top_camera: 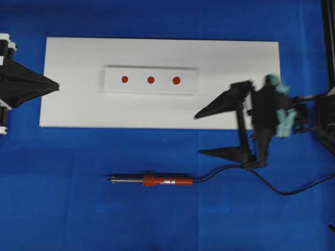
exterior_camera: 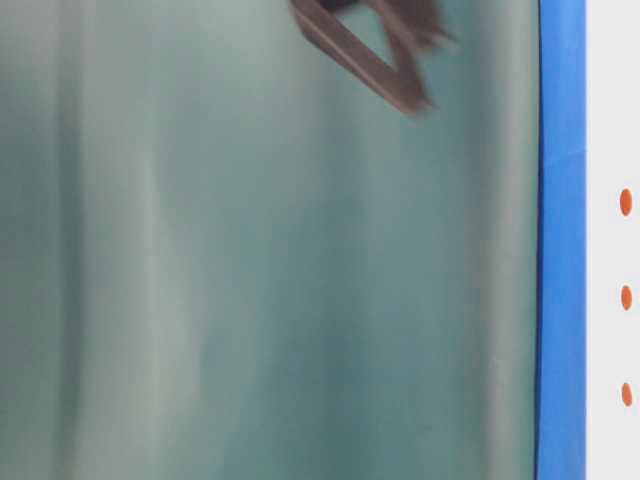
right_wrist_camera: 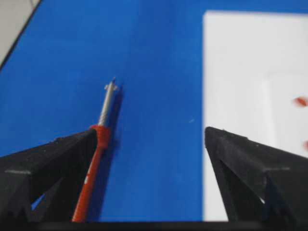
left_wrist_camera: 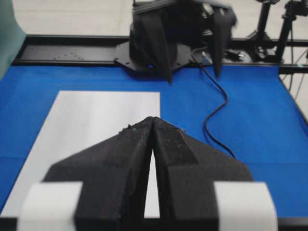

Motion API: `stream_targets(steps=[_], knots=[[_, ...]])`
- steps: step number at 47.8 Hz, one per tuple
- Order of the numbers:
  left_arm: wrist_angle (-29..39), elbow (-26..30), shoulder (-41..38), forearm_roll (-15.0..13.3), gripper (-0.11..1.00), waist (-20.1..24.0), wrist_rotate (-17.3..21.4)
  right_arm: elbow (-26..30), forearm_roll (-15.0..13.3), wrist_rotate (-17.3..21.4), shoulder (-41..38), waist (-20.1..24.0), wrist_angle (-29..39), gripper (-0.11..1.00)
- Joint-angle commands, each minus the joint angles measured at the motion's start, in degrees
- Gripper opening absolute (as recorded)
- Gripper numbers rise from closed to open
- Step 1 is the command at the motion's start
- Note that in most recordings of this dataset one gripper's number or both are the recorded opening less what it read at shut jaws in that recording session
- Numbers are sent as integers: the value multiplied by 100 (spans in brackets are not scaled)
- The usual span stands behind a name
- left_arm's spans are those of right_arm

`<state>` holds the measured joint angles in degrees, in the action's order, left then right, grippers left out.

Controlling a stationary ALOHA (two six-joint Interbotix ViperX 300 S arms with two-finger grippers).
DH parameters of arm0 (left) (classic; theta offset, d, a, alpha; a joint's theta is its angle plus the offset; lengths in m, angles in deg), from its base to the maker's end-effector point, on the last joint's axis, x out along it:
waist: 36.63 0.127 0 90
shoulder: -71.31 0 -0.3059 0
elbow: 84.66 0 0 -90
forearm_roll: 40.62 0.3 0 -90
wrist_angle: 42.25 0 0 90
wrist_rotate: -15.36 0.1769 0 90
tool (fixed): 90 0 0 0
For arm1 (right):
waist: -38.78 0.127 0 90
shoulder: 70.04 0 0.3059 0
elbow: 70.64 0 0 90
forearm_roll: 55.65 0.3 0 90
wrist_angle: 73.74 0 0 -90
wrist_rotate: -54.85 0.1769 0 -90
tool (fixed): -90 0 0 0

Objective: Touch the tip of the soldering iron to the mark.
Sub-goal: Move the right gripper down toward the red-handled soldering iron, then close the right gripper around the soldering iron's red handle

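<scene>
The soldering iron [top_camera: 157, 181] lies flat on the blue cloth in front of the white board, its tip pointing left and its black cord [top_camera: 272, 188] trailing right. The mark [top_camera: 124, 79] is the left dot of three on the white strip [top_camera: 151, 90]. My right gripper [top_camera: 198, 134] hangs open over the board's right front corner, holding nothing. In the right wrist view the soldering iron [right_wrist_camera: 98, 144] lies below, beside the left finger of the right gripper [right_wrist_camera: 150, 132]. My left gripper [top_camera: 56, 86] is shut and empty at the board's left edge, and the left gripper [left_wrist_camera: 153, 118] shows its tips together.
The white board [top_camera: 73, 104] lies on the blue cloth [top_camera: 63, 198]. Two other red dots [top_camera: 176, 80] share the strip with the mark. The cord [left_wrist_camera: 216, 110] snakes across the cloth towards the right arm's base.
</scene>
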<state>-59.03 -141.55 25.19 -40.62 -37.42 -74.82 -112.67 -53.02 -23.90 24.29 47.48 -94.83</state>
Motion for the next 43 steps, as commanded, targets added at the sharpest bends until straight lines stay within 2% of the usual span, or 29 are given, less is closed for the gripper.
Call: stream_targets(steps=[1, 9, 27, 33, 43], knots=[[-70, 44, -26, 9, 0, 0, -9, 439, 167, 9, -510, 114, -79, 88], [-88, 18, -9, 9, 0, -9, 0, 835, 527, 9, -1345, 255, -246, 89], [-114, -35, -9, 9, 0, 0, 0, 1327, 1336, 9, -2716, 721, -1134, 89], [-123, -44, -9, 9, 0, 0, 0, 1521, 1626, 9, -3111, 896, -1239, 89], [-158, -88, -26, 9, 0, -9, 9, 1758, 1854, 9, -3507, 1090, -1239, 88]])
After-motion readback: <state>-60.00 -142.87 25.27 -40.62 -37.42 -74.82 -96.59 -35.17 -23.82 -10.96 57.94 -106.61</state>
